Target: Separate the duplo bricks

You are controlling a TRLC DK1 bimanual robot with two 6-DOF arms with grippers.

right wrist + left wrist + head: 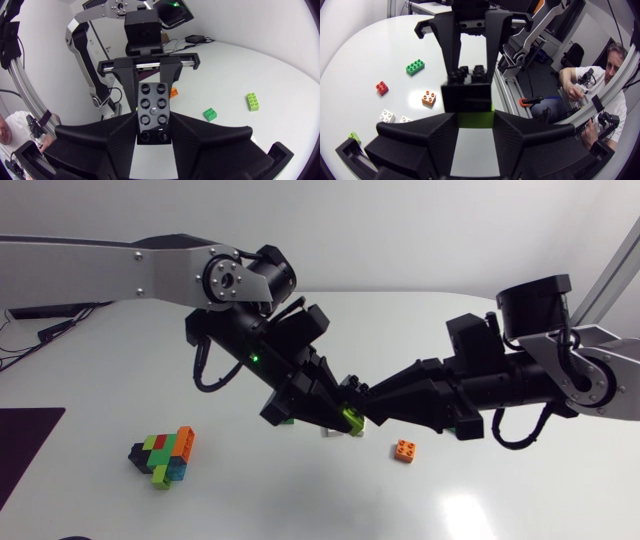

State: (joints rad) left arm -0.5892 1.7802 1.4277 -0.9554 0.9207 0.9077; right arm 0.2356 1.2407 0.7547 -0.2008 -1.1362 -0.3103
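Above the table's middle my two grippers meet tip to tip. My left gripper (333, 418) (475, 125) is shut on a lime green brick (352, 419) (475, 119). A black brick (467, 94) (154, 112) sits joined on that lime brick. My right gripper (372, 411) (154, 131) is shut on the black brick, one finger on each long side. In the left wrist view the right gripper (469, 76) comes in from ahead; in the right wrist view the left gripper (150, 86) does the same. A multicoloured brick stack (165, 456) lies on the table to the left.
Loose bricks lie on the white table below the grippers: an orange one (405, 450) (428, 98) (173, 92), a white one (329, 431) (386, 116), a red one (382, 88), a green one (415, 66) (210, 114) and a lime one (253, 101). A dark mat (25, 450) covers the left edge.
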